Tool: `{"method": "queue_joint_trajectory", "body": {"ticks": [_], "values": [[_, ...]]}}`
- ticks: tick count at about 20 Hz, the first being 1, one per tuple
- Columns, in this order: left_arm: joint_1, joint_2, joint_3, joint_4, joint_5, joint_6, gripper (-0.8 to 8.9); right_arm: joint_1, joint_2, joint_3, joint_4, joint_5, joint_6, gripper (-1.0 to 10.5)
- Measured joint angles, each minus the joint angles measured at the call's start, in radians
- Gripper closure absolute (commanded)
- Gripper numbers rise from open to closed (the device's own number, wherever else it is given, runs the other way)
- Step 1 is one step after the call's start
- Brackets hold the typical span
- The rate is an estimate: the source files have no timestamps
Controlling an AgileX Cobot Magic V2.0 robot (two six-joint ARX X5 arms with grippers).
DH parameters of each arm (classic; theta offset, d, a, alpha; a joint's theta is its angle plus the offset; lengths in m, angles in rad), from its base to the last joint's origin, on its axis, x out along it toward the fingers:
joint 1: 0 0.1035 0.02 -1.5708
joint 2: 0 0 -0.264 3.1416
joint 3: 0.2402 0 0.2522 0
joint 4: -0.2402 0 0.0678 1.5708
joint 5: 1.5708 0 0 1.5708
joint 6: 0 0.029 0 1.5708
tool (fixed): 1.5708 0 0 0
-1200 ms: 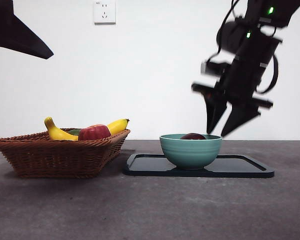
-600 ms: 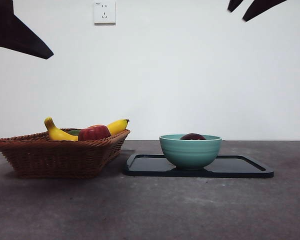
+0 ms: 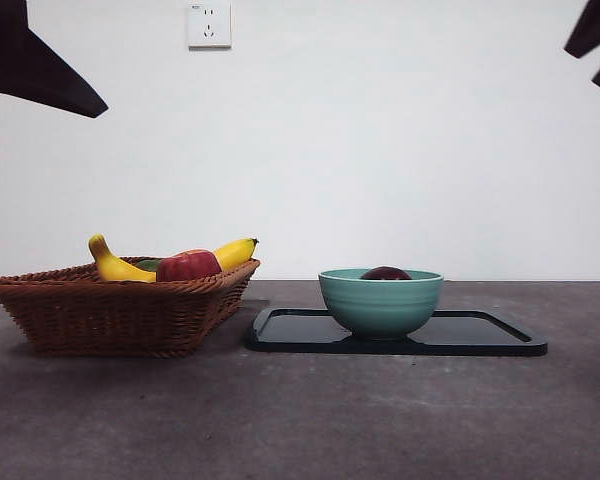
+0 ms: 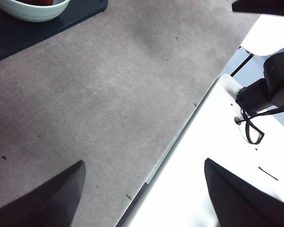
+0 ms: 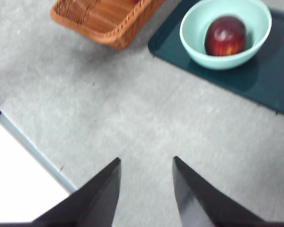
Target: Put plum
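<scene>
Plum (image 5: 226, 36) resting in the green bowl (image 3: 381, 300) on the tray (image 3: 480, 336); both grippers raised clear, fingers apart and empty, so placement appears complete, no further move needed.

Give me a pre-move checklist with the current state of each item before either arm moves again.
1. Plum lies inside the green bowl: ok.
2. Bowl stands upright on the dark tray: ok.
3. Right hand is open, holds nothing, and is high and apart from the bowl: ok.
4. Left hand is open, empty, near the table's edge: ok.
5. Basket beside the tray holds the banana and apple, nothing spilled: ok.
6. Whether the plum is settled and will not roll: cannot tell from one moment.
</scene>
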State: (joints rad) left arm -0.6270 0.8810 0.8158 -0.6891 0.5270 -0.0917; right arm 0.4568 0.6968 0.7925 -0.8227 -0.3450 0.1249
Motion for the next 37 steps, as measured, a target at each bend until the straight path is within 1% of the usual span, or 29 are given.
{"method": "queue_joint_trajectory", "body": {"ticks": [11,14,16,18,22,28,33,37], "values": [[0.0,0.0,0.0,0.002,0.0,0.0,4.1,0.0,-0.005,-0.002,-0.002,0.0,0.003,7.7],[0.0,0.0,0.0,0.049,-0.002,-0.002,4.1,0.0,-0.005,-0.002,-0.002,0.0,0.003,7.7],[-0.002,0.005,0.0,0.108,-0.035,-0.012,4.1,0.0,-0.005,-0.002,-0.002,0.0,0.003,7.7],[-0.003,0.042,0.024,0.124,-0.084,-0.031,4.1,0.0,-0.005,-0.002,-0.002,0.0,0.003,7.7],[-0.003,0.201,0.165,0.135,-0.106,-0.05,4.11,0.0,-0.005,-0.002,-0.002,0.0,0.003,7.7],[-0.003,0.537,0.465,0.134,-0.188,-0.046,4.11,0.0,-0.005,-0.002,-0.002,0.0,0.011,7.7],[-0.003,0.822,0.727,0.139,-0.208,-0.037,4.11,0.0,-0.005,-0.002,-0.002,0.0,0.014,7.7],[-0.014,0.986,0.855,0.139,-0.227,-0.037,4.11,0.0,-0.005,-0.002,-0.002,0.0,0.014,7.7]]}}
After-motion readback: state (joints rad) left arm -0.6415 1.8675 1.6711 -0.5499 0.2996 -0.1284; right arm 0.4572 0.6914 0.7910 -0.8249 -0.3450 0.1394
